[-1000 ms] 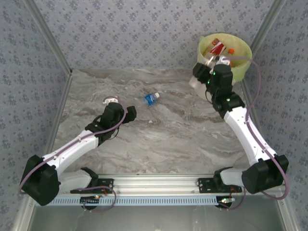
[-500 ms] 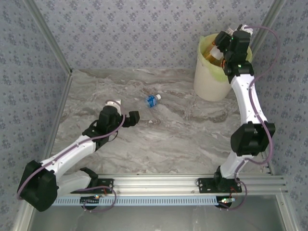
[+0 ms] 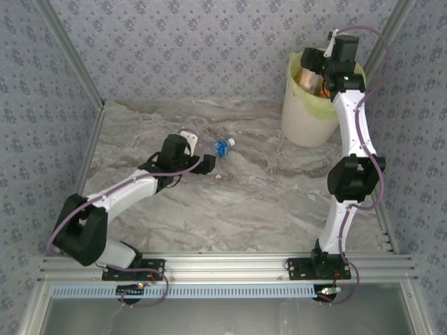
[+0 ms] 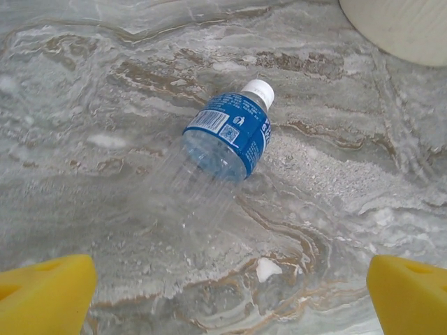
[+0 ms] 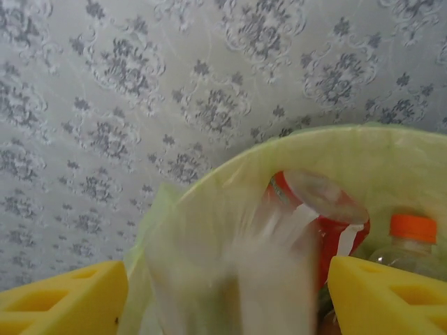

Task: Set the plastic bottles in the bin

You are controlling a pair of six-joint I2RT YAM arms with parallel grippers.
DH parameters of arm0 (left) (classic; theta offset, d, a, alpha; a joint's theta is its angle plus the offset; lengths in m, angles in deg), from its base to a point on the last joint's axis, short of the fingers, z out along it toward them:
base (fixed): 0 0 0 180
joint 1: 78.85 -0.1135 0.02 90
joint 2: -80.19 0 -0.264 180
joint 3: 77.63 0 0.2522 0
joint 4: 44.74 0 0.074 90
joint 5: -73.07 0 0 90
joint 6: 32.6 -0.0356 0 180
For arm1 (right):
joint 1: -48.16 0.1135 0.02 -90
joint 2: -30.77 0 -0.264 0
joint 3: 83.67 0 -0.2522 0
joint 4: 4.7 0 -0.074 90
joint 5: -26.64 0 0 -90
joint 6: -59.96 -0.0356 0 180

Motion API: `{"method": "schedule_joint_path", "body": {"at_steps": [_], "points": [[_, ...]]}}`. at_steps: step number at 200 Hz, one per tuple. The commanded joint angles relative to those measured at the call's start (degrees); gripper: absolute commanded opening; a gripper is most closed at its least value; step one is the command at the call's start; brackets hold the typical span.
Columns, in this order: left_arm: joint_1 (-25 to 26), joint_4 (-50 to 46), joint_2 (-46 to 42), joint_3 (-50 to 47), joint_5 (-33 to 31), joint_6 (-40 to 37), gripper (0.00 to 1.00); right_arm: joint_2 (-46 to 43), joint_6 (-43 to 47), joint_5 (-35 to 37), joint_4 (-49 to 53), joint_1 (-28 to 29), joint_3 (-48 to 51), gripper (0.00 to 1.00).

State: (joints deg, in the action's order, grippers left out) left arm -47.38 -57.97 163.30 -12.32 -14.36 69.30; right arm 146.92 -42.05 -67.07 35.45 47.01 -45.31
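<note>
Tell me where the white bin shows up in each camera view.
Top external: bin, far right, by the back wall.
Left wrist: its white wall, top right corner.
Right wrist: its bag-lined rim, arcing across the lower half.
Shared landmark: blue-labelled bottle, left of the bin in top external and left wrist.

Left gripper (image 3: 207, 163) moved up beside blue-label bottle (image 3: 221, 145), right gripper (image 3: 312, 61) lifted over bin (image 3: 304, 124) — jaws widened

The right gripper (image 5: 227, 296) holds its yellow pads (image 5: 63, 296) wide apart at the bin (image 5: 391, 150). Between them is a clear bottle (image 5: 230, 272) (badly blurred). Farther in lies a red-labelled bottle (image 5: 328, 216), with an orange-capped bottle (image 5: 412, 241) to its right.
</note>
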Motion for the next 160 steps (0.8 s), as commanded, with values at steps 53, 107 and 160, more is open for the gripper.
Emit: {"method": "schedule_joint_path", "body": {"at_steps": [53,107,160], "points": [[-1.2,-9.0,13.0,13.1,12.5,-16.5,1.00,-11.9,4.4,2.7,4.1,1.0,8.0,1.00],[-1.5,-11.3,17.8,15.8,9.4,-20.3,0.99,-25.8,-2.1,2.4,-1.0,1.1,26.1,1.00],[-4.2,-12.8,24.3,21.5,2.0,-22.6,1.00,-37.7,-7.0,1.2,-5.2,1.3,40.0,1.00]]}}
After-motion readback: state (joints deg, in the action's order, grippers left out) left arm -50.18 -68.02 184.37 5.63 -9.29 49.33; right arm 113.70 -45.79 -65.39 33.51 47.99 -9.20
